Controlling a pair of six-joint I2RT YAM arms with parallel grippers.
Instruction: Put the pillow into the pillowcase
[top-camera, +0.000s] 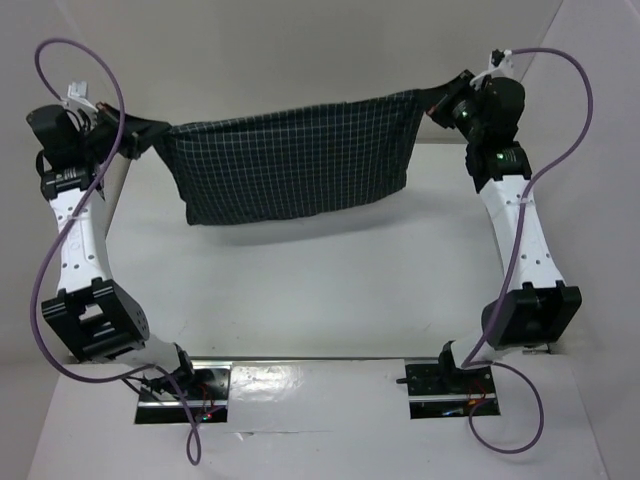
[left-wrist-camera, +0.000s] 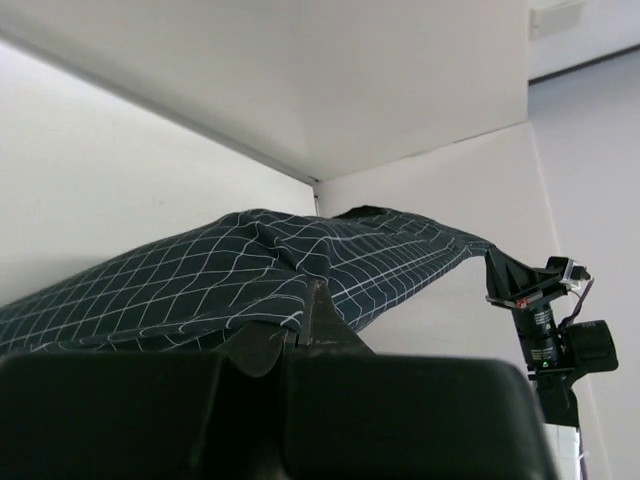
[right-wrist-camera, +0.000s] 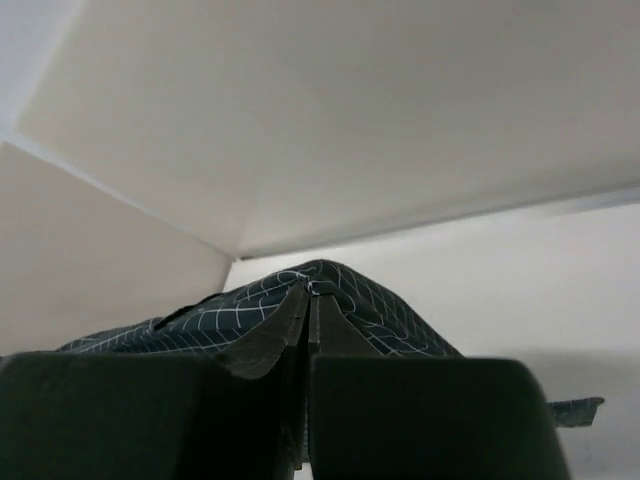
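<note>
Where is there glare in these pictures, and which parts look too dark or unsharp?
Top external view: glare on the metal plate at the near edge; the pillowcase is sharp. Left wrist view: the left hand is a dark, soft silhouette. Right wrist view: the right hand likewise.

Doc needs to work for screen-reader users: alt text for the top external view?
The dark checked pillowcase hangs stretched in the air above the white table. The left claw is shut on one upper corner and the right claw is shut on the other.
</note>
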